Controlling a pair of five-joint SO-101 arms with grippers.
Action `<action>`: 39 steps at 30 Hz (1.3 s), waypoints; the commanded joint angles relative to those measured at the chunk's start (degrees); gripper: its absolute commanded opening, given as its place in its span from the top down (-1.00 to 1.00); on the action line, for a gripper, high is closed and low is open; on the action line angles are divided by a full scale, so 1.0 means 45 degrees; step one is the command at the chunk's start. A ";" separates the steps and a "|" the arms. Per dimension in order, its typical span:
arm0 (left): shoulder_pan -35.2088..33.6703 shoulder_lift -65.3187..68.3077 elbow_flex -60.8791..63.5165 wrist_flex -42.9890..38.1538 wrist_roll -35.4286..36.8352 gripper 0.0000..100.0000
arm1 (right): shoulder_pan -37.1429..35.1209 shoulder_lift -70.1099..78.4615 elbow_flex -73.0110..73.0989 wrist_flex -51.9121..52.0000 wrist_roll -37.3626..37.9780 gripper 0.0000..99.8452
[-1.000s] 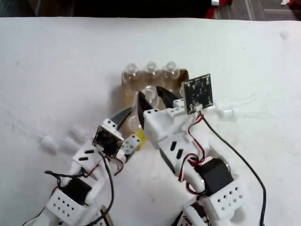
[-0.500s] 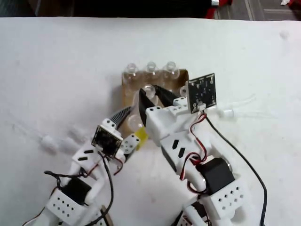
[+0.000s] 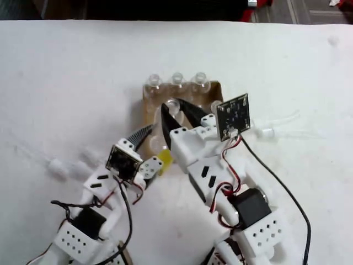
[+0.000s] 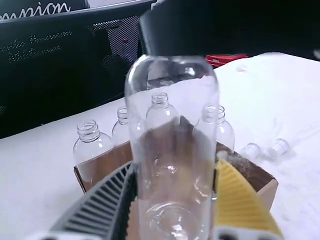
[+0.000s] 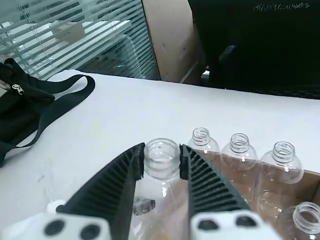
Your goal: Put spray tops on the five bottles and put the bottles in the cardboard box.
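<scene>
Right now I have one clear plastic bottle (image 4: 172, 150) caught between both arms at the near side of the brown cardboard box (image 3: 144, 105); I cannot tell whether its base rests inside. The left gripper (image 4: 175, 172) is pinching the lower body, grey finger on one side and yellow finger on the other. The right gripper (image 5: 162, 150) has its black ribbed fingers drawn in against both sides of the open neck, seemingly touching the rim. No top is on it. Four more uncapped bottles (image 5: 239, 145) stand in the box, three in a row along the far wall and one nearer the right arm. What look like small clear spray tops (image 3: 267, 132) lie on the white table (image 3: 83, 66) near the box. I judge the bottle very light, thin-walled and slick, so a hard squeeze on the belly could dent it or let it slip out. The stiffer neck and shoulder look like safer places to grip, with the body clamp kept gentle.
</scene>
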 commanded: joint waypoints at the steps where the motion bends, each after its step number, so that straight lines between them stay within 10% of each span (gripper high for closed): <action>1: 0.0225 -0.0244 -0.0508 0.0567 -0.0039 0.63 | 0.0010 0.0127 0.0000 -0.0479 0.0176 0.97; 30: -0.0830 -0.0244 -0.3868 0.5177 0.1954 0.42 | 0.1397 0.0127 0.0176 -0.1592 0.0195 0.97; 39: -0.4484 -0.0244 -0.4747 0.5158 0.2051 0.43 | 0.1358 0.0166 0.3731 -0.8567 0.1074 0.97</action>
